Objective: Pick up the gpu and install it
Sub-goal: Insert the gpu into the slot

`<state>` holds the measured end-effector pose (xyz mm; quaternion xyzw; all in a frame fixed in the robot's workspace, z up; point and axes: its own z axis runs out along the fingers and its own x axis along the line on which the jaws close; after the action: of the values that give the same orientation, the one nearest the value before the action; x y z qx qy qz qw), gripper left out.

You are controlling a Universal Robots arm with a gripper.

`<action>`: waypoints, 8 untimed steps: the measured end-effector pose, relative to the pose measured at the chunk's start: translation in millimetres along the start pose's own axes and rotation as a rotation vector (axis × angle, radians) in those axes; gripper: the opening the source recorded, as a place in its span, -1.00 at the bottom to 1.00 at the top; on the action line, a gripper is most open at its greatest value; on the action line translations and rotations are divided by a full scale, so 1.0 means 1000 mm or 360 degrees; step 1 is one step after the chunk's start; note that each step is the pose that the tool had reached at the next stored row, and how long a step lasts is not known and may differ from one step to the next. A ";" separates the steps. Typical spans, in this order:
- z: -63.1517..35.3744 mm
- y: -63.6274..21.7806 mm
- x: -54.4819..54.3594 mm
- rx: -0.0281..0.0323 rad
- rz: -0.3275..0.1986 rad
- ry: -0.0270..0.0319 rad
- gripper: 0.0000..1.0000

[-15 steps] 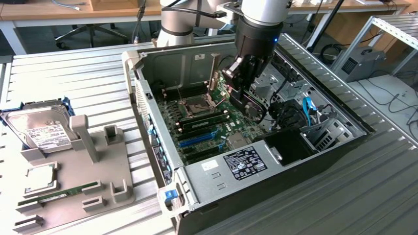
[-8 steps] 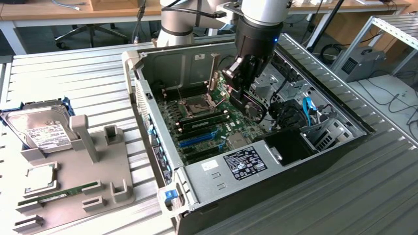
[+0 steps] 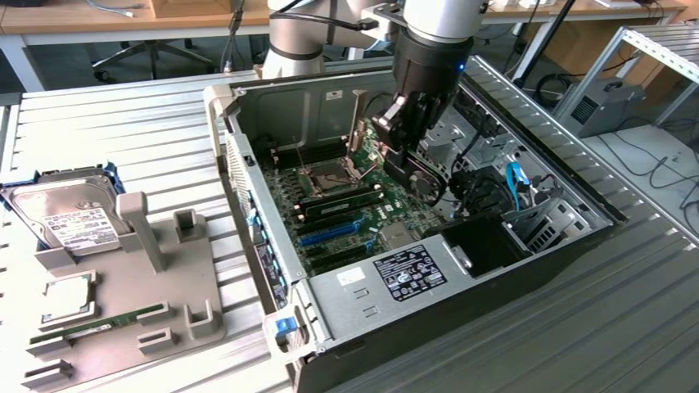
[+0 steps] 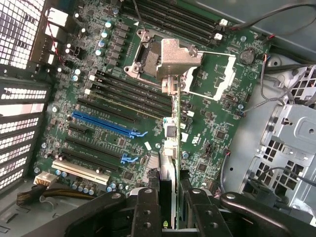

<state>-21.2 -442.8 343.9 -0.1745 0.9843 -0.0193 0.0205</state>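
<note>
1. The gripper (image 4: 170, 205) is mostly closed. In the wrist view its two black fingers (image 4: 148, 210) clamp a thin card between them: the gpu (image 4: 170, 148), seen edge-on.
2. That edge-on view shows the gpu as a narrow strip running out from the fingers over the green motherboard (image 4: 212, 123). It points toward the CPU socket (image 4: 163, 57), whose metal cover stands raised.
3. The blue slot (image 4: 101, 123) lies to one side of the card, apart from it. I cannot tell whether the card's lower edge touches the board.
4. The exterior view shows what the wrist view cannot: the gpu's broad dark face, hanging tilted below the gripper inside the open case (image 3: 235, 147).
5. On the exterior view's clock face, the arm (image 3: 431, 33) comes in from 12 o'clock. The card sits near the middle of the case.
6. The power supply (image 3: 404, 274), with its black label, lies at 6 o'clock from the card.
7. Outside the case, at 8 o'clock, a grey tray (image 3: 164, 278) rests on the ribbed table (image 3: 120, 131).
8. By the tray are a hard drive (image 3: 68, 221) at 9 o'clock of the case, and a green RAM stick (image 3: 98, 324) lower down.
</note>
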 end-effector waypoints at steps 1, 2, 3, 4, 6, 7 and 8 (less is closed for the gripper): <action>0.0000 0.0000 0.000 0.00000 -0.0001 0.00000 -0.47; 0.0000 0.0000 0.000 0.00000 -0.0003 -0.00001 -0.47; 0.0000 0.0000 0.000 -0.00002 -0.0004 -0.00002 -0.47; 0.0000 0.0000 0.000 -0.00002 -0.0006 -0.00003 -0.47; 0.0000 0.0000 0.000 -0.00003 -0.0009 -0.00004 -0.47; 0.0000 0.0000 0.000 -0.00003 -0.0011 -0.00004 -0.47; 0.0000 0.0000 0.000 -0.00004 -0.0012 -0.00005 -0.47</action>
<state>-21.2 -442.8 343.9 -0.1783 0.9836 -0.0192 0.0206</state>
